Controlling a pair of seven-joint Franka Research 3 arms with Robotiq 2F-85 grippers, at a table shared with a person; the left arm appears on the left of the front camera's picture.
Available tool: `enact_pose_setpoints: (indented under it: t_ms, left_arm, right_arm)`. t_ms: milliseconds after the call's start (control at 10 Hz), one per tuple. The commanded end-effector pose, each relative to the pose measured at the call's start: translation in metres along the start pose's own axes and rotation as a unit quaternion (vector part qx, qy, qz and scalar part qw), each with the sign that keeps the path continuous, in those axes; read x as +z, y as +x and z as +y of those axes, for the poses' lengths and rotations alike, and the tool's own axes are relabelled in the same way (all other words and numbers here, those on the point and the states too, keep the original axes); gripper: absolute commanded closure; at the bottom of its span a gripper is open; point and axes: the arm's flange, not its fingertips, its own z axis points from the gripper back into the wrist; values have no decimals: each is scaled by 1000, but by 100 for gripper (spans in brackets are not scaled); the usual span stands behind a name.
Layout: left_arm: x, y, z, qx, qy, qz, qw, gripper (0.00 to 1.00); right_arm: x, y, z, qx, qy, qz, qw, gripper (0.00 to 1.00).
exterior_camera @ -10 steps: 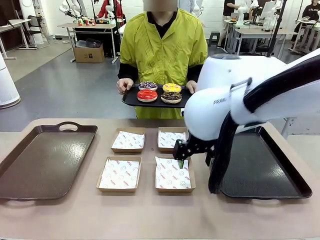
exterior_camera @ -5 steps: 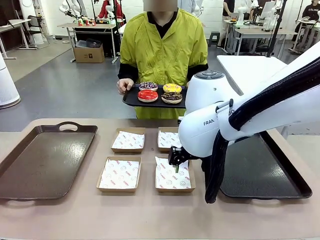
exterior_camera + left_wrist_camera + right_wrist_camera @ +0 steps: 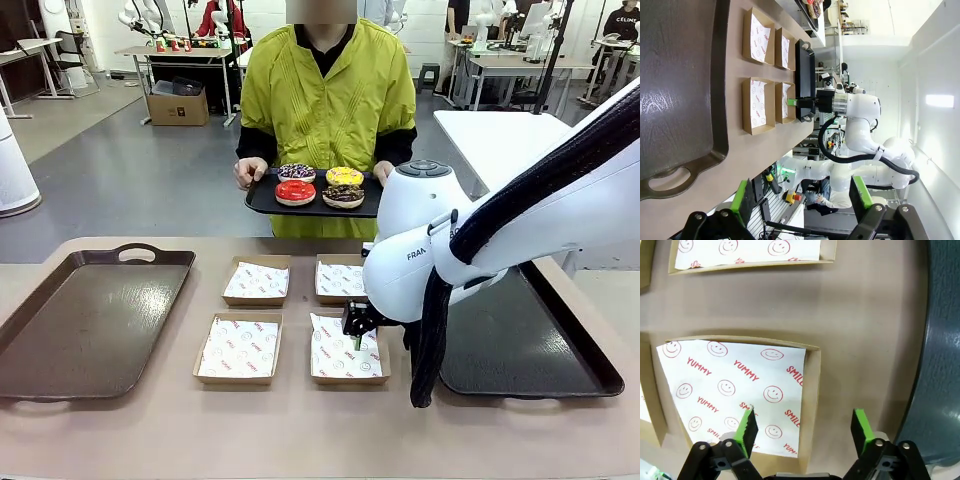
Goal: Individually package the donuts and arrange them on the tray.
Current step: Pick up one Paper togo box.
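Note:
Across the table a person holds a black serving tray (image 3: 262,200) with the donuts: a purple-dark iced one (image 3: 296,171), a yellow one (image 3: 344,176), a red one (image 3: 295,190) and a chocolate one (image 3: 343,196). My right gripper (image 3: 356,338) (image 3: 804,427) hangs low over the near right paper-lined box (image 3: 345,352) (image 3: 735,390). It is open and straddles the box's right wall (image 3: 811,390), with one green finger (image 3: 747,426) over the paper and the other over bare table. My left gripper (image 3: 801,197) is open and holds nothing, well above the table.
Three more lined cardboard boxes (image 3: 238,348) (image 3: 257,280) (image 3: 342,278) lie mid-table. A brown handled tray (image 3: 90,320) (image 3: 680,100) lies at the left and a dark tray (image 3: 520,345) (image 3: 945,340) at the right, partly behind my right arm (image 3: 430,260).
My right arm has swung in and dropped lower over the near right box. The person and the donut tray have held still.

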Motion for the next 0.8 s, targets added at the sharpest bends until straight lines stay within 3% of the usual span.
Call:
enact_pose_setpoints:
  t_ms: [0,100,200,400,500,700]
  left_arm:
    - [1,0,-1,-2,-5,-3,1000,0]
    - [1,0,-1,-2,-5,-3,1000,0]
    - [1,0,-1,-2,-5,-3,1000,0]
    - [1,0,-1,-2,-5,-3,1000,0]
    - [1,0,-1,-2,-5,-3,1000,0]
    - [1,0,-1,-2,-5,-3,1000,0]
  right_arm:
    - [-2,-1,2,3,3,-15,1000,58]
    - [1,-2,3,0,2,-16,1000,89]
    - [4,-2,3,-1,1,-17,1000,100]
    - [5,-2,4,-1,-2,-14,1000,100]
    - [5,-2,4,-1,-2,-13,1000,95]
    - [5,-2,4,-2,-2,-12,1000,100]
